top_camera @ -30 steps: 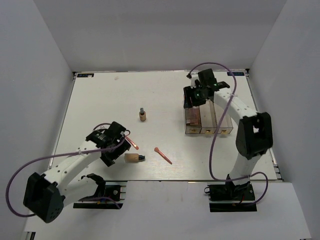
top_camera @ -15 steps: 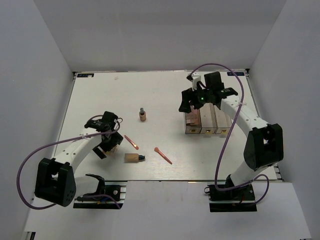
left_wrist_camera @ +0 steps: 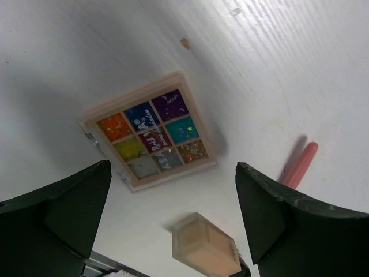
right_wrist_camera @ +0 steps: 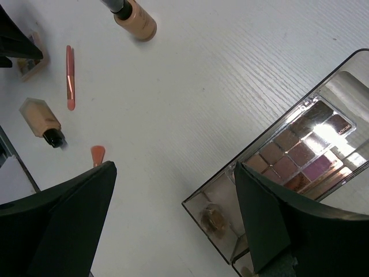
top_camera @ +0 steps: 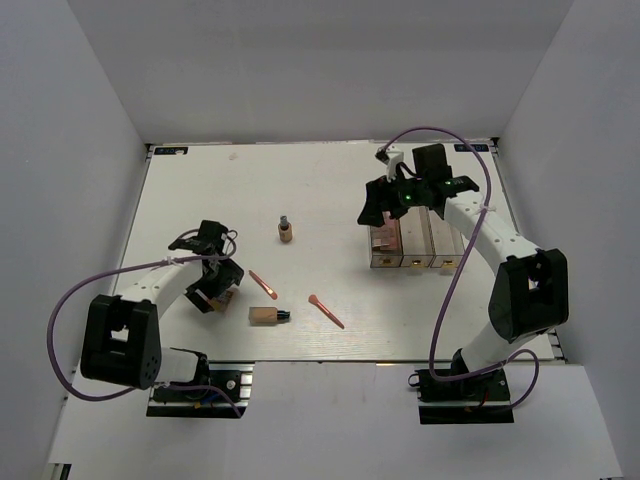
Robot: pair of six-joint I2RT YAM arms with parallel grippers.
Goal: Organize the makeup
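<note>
Jaws gaping empty on left gripper [top_camera: 213,272] and right gripper [top_camera: 386,206], hovering over multicoloured palette [left_wrist_camera: 149,138] at eight o'clock and boxed palette [right_wrist_camera: 300,150] at two o'clock, leaving bottles [top_camera: 268,316] and brushes [top_camera: 264,285] loose near six o'clock.

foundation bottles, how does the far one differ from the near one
The far foundation bottle stands upright with its cap on top; the near foundation bottle lies on its side, cap pointing right. The far foundation bottle looks round-bodied, while the near foundation bottle looks square-sided. Both are tan with dark caps.
</note>
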